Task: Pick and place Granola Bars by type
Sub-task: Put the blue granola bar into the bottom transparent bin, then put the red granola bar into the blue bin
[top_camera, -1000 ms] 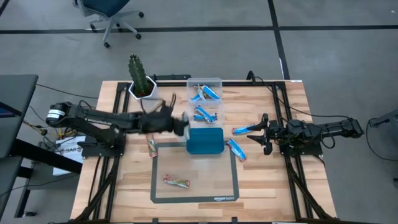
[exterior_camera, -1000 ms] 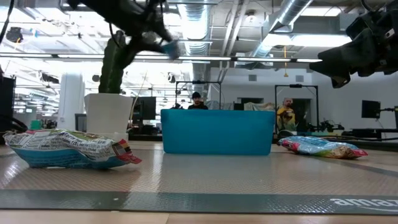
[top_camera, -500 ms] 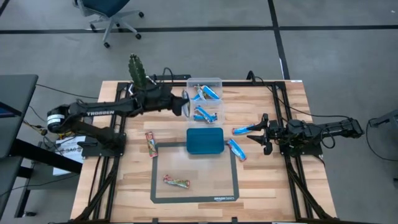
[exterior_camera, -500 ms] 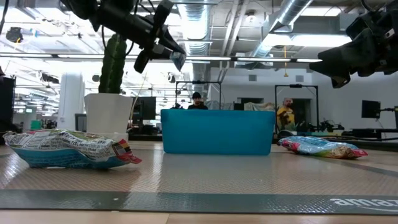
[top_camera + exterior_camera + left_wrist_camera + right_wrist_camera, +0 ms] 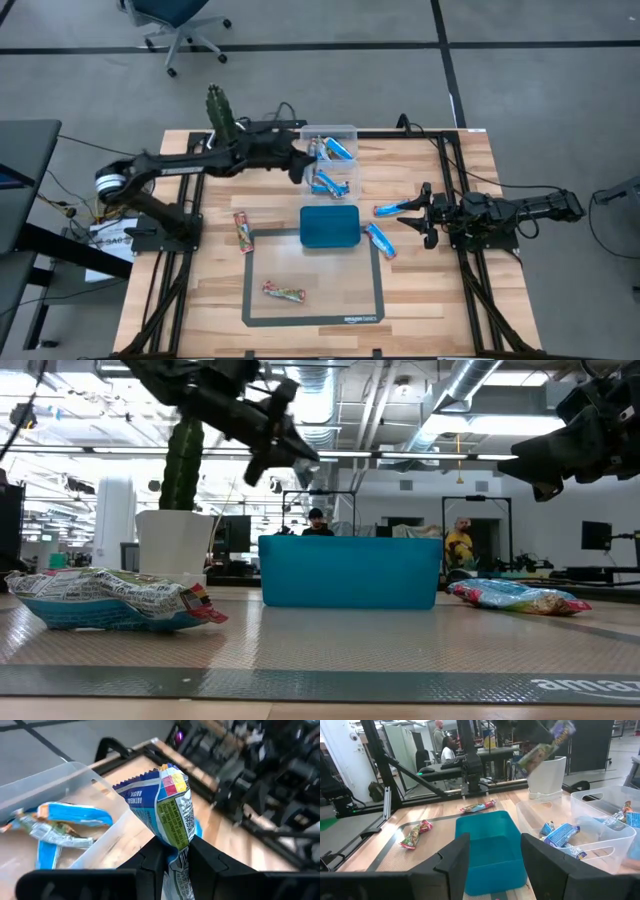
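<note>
Blue-wrapped Granola Bars [image 5: 330, 150] lie in the clear plastic box [image 5: 349, 130] at the table's far edge in the high view, where the left gripper [image 5: 303, 166] hangs at the box's left side. A teal tray [image 5: 329, 227] sits just in front of the box. Two more blue bars [image 5: 388, 210] lie right of the tray, near the right gripper [image 5: 418, 215], which hovers with its fingers spread and nothing between them. Two multicoloured bars [image 5: 243, 231] rest left of the tray and in front of it.

Low view: the left gripper [image 5: 296, 452] is raised above the tray [image 5: 350, 572], a cactus pot [image 5: 173, 545] behind it.

Left wrist view: the fingers [image 5: 150, 862] are clamped on a blue bar [image 5: 170, 812] standing upright beside the box [image 5: 60, 780].

Right wrist view: open fingers [image 5: 451, 855] frame the tray [image 5: 490, 847].
</note>
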Motion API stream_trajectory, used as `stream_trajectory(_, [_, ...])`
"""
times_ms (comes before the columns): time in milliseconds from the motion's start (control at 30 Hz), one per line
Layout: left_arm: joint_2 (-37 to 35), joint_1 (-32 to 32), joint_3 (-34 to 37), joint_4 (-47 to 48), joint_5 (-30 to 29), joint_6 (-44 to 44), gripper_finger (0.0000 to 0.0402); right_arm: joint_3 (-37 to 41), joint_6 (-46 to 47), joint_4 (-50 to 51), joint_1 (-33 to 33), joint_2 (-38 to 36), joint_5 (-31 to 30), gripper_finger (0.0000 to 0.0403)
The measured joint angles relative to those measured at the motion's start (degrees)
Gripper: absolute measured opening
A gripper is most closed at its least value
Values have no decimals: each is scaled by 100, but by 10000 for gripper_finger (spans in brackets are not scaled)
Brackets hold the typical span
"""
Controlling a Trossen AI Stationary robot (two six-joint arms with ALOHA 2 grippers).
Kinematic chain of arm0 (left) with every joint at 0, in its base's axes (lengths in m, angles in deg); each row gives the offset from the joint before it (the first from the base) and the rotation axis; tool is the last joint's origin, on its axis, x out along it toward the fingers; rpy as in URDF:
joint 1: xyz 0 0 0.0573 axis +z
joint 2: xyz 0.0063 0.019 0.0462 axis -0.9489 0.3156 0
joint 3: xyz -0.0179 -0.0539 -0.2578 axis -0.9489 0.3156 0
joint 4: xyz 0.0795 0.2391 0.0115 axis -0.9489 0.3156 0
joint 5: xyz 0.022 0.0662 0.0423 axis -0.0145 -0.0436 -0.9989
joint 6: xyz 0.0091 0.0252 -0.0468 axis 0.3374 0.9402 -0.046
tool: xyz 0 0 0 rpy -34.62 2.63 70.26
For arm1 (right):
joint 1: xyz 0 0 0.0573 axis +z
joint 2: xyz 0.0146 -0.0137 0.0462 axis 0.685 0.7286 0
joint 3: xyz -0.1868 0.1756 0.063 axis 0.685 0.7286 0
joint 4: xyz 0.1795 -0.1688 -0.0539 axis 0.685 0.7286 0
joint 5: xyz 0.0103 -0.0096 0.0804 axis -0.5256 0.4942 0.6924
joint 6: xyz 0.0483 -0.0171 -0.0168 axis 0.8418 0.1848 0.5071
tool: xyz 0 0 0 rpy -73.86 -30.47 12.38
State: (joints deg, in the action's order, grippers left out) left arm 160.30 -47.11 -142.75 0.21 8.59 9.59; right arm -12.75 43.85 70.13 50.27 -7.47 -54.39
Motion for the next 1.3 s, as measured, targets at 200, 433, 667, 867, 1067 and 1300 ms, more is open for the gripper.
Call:
stream_trajectory(200, [1001,-4,-1283,1241,12,1000,62,0,-1,0,-1,-1,1,169])
stream_trajectory(433, [1887,-22,-2353,2477,-335,1799,62,0,-1,0,-1,1,1,171])
stream_trajectory(667, [2063,-92,-2461,2613,-430,2311,62,0,-1,-2,2,-1,1,169])
stream_trajectory(867, [2063,-125,-2455,2842,-428,2490,74,0,-1,0,1,-1,1,171])
stream_trajectory(1067, [2057,-142,-2452,2914,-435,2490,121,0,-1,0,0,-1,1,169])
stream_trajectory(1300, [1953,-212,-2450,3166,-436,2083,152,0,-1,0,-1,0,1,171])
